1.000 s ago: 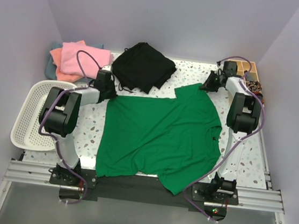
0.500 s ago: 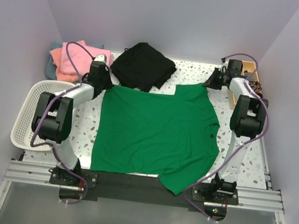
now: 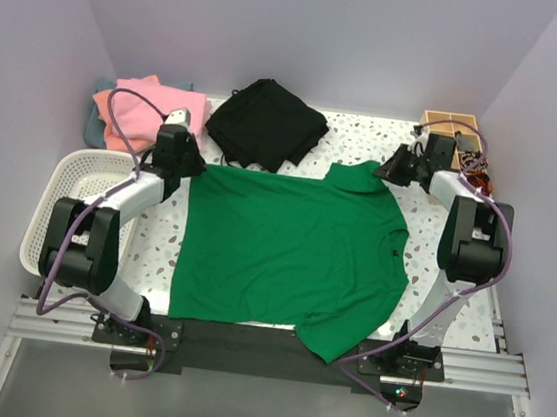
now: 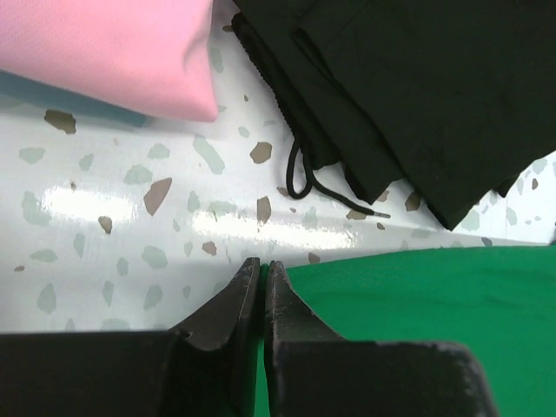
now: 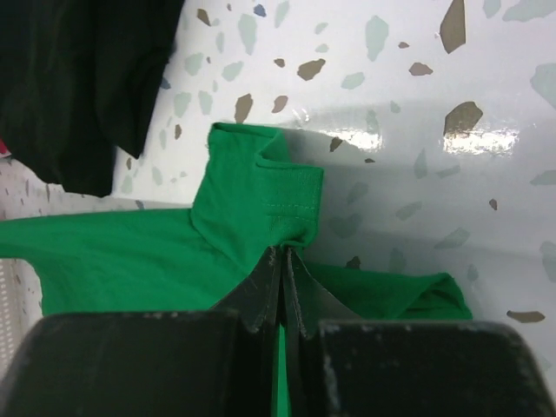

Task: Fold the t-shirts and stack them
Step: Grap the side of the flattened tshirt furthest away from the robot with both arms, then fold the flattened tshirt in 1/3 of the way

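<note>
A bright green t-shirt (image 3: pixel 289 250) lies spread across the middle of the table, one sleeve hanging over the near edge. My left gripper (image 3: pixel 189 165) is shut on its far left corner; the left wrist view shows the green hem (image 4: pixel 417 304) pinched between the closed jaws. My right gripper (image 3: pixel 385 170) is shut on the far right sleeve, which bunches at the jaws in the right wrist view (image 5: pixel 261 191). Folded pink, salmon-orange and grey-teal shirts (image 3: pixel 134 107) are stacked at the far left corner.
A black garment (image 3: pixel 266 122) with a drawstring lies at the far middle, just behind the green shirt. A white mesh basket (image 3: pixel 63 204) stands at the left edge. A wooden box (image 3: pixel 458 133) sits at the far right corner.
Both grippers have lifted the green shirt's far edge off the table. The left gripper moved left, the right gripper moved up and slightly nearer.
</note>
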Available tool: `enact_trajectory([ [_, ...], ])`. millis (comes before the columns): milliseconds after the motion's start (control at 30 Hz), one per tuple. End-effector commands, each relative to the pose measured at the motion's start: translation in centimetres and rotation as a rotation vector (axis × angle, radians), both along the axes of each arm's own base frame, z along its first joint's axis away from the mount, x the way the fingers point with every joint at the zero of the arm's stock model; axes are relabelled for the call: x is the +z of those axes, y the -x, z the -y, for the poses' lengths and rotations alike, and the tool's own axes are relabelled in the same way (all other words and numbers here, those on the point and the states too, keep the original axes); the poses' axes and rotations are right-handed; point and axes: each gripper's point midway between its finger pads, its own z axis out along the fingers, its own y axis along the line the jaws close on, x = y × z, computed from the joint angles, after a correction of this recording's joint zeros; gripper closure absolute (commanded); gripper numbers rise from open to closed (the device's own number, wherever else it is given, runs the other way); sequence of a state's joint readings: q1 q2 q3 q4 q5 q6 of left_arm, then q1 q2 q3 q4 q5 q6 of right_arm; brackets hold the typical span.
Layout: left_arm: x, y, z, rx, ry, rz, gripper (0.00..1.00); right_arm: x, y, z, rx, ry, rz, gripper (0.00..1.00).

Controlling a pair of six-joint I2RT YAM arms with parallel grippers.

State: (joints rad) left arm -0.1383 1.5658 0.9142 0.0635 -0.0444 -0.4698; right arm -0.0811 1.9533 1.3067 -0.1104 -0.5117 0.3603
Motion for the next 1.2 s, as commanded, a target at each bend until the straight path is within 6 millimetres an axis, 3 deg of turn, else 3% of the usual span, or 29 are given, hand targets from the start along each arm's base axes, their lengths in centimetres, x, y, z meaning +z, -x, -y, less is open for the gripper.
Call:
enact_trajectory([
  [0,1.6,0.8,0.1,0.012,0.041,0.049,1.0,4.3,0.1,0.3,-0.025,-0.005,0.124,1.0],
  [33,1.0,1.3,0.0,0.012,0.039,0.035,1.0,5.2,0.4,0.4,-0.033,0.003,0.143,1.0],
  [100,0.7,2.0,-0.1,0.016,0.037,0.022,1.0,4.2,1.8,0.8,-0.065,0.019,0.1,1.0],
  [133,0.2,2.4,-0.2,0.018,0.032,0.009,1.0,5.1,2.2,1.0,-0.074,0.031,0.119,1.0],
  [200,0.1,2.9,-0.3,0.025,0.034,0.005,1.0,4.3,3.6,1.4,-0.102,0.051,0.095,1.0],
  [267,-0.4,3.5,-0.3,0.03,0.034,-0.007,1.0,5.1,4.7,1.4,-0.113,0.052,0.107,1.0],
  [500,-0.9,5.0,0.0,0.032,0.043,-0.024,1.0,5.1,9.3,2.2,-0.171,0.102,0.066,1.0],
  [767,-2.3,7.6,0.6,0.026,0.032,-0.125,1.0,2.6,14.7,2.0,-0.159,0.121,-0.076,1.0],
  [967,-3.5,9.5,0.2,0.04,0.015,-0.194,1.0,1.7,18.5,2.9,-0.207,0.174,-0.143,1.0],
  [1167,-5.0,11.8,-0.5,0.066,-0.006,-0.252,1.0,1.1,21.0,3.7,-0.241,0.22,-0.188,1.0],
])
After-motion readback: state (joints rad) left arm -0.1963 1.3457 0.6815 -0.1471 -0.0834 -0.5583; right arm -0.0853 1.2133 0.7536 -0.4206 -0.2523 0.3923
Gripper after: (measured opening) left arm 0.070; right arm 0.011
